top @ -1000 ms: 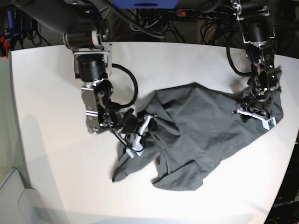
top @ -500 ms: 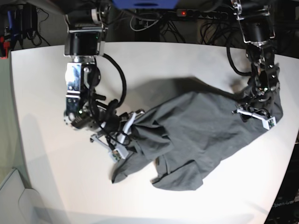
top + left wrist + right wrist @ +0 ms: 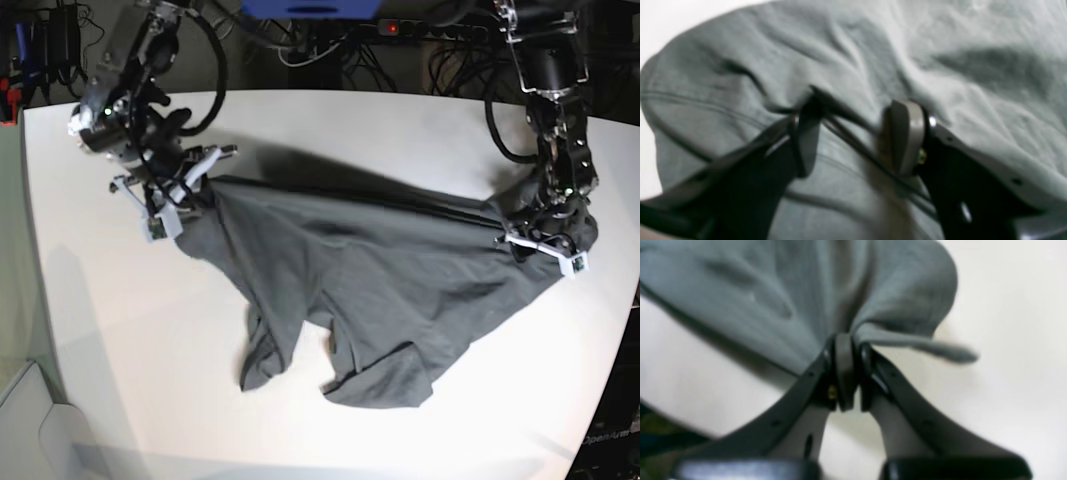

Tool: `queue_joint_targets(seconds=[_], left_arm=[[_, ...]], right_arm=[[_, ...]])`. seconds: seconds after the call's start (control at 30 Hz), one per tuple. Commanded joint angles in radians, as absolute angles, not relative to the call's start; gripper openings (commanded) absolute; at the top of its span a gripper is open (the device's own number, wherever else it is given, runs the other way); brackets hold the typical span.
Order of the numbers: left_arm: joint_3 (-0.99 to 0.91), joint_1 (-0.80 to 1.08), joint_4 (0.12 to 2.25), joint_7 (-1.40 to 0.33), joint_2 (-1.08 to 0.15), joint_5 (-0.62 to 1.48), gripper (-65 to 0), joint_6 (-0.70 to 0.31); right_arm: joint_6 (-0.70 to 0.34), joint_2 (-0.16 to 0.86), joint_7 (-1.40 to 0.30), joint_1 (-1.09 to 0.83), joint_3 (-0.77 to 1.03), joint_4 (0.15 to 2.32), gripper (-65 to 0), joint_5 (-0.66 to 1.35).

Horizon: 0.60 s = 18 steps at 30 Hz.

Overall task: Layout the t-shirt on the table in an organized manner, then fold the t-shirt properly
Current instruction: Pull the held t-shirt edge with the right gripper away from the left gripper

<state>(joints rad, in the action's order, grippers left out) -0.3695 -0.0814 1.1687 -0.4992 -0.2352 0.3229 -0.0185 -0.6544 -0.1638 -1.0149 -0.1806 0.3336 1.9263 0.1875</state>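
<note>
The right gripper (image 3: 176, 188), on an arm bent down over the table's (image 3: 330, 120) far corner, has its jaws clamped tight on a bunched edge of the charcoal t-shirt (image 3: 380, 290), lifting it. The left gripper (image 3: 545, 245) hangs from a near-vertical arm, jaws half apart astride a fold of the shirt's opposite end. The shirt lies stretched between them across the table, rumpled.

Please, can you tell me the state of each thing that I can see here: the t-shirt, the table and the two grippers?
t-shirt: wrinkled, stretched between both grippers, lower part crumpled on the table, not folded.
table: white, shirt lying on its middle.
right gripper: shut on a bunch of the shirt's cloth.
left gripper: jaws partly apart, astride a fold of the shirt's hem.
</note>
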Motion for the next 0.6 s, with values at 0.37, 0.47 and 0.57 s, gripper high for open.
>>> queue_joint_targets(seconds=[0.37, 0.47, 0.57], left_arm=[[-0.372, -0.085, 1.176, -0.512, -0.249, 0.318, -32.1, -0.004], [-0.372, -0.085, 1.176, -0.513, -0.249, 0.318, -32.1, -0.004], [-0.372, -0.084, 1.176, -0.516, -0.249, 0.318, -32.1, -0.004]], right_arm=[[-0.65, -0.137, -1.092, -0.361, 0.338, 1.971, -34.3, 0.438], [-0.65, -0.097, -1.107, -0.374, 0.343, 1.985, -32.6, 0.538], [-0.647, -0.035, -1.112, -0.332, 0.341, 1.985, -32.6, 0.598]])
